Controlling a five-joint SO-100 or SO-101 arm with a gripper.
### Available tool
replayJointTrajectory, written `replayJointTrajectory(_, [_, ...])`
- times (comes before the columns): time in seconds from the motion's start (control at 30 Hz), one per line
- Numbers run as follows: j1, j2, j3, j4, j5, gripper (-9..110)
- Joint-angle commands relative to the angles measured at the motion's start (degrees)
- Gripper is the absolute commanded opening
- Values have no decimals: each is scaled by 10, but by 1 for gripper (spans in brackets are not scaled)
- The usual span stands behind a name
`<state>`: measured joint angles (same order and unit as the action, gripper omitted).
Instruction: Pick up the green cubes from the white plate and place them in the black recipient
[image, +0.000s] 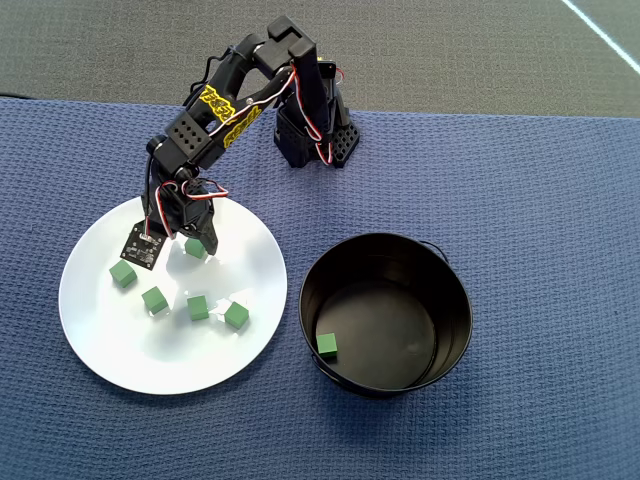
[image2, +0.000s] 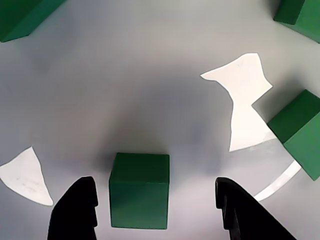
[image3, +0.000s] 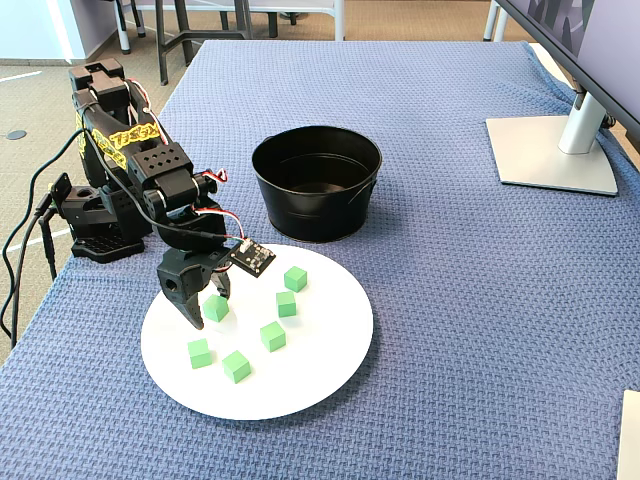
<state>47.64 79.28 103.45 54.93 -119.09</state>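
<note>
Six green cubes (image: 190, 291) lie on the white plate (image: 110, 345), and a seventh green cube (image: 327, 345) sits on the floor of the black recipient (image: 455, 320), near its left wall in the overhead view. In that view the plate is at the left of the blue woven cloth (image: 540, 200) and the pot just to its right, rims close but apart.

The gripper (image: 196, 247) is lowered over the far part of the plate with its fingers apart, one on each side of a single cube (image: 195, 248). In the wrist view that cube (image2: 139, 190) stands between the two black fingertips (image2: 75, 212), with a narrow gap on the left and a wider gap on the right; neither tip touches it. Parts of three more cubes show at the edges of the wrist view. In the fixed view the gripper (image3: 203, 309) straddles the same cube (image3: 216, 308) at the left of the plate (image3: 320, 370), the five others spread to its right and nearer the camera, and the pot (image3: 316, 195) stands beyond the plate. The arm's base (image3: 95, 225) is at the left edge of the cloth, and a monitor stand (image3: 555, 150) rests at the far right.
</note>
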Motion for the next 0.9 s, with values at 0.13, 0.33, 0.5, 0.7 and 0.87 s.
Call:
replayJointTrajectory(0.13, [-4, 7, 7, -21, 7, 0])
replayJointTrajectory(0.33, [-10, 10, 7, -22, 27, 0])
replayJointTrajectory(0.5, [-59, 32, -50, 20, 209, 0])
replayJointTrajectory(0.7, [-101, 91, -221, 262, 376, 0])
replayJointTrajectory(0.87, [-149, 170, -307, 344, 516, 0])
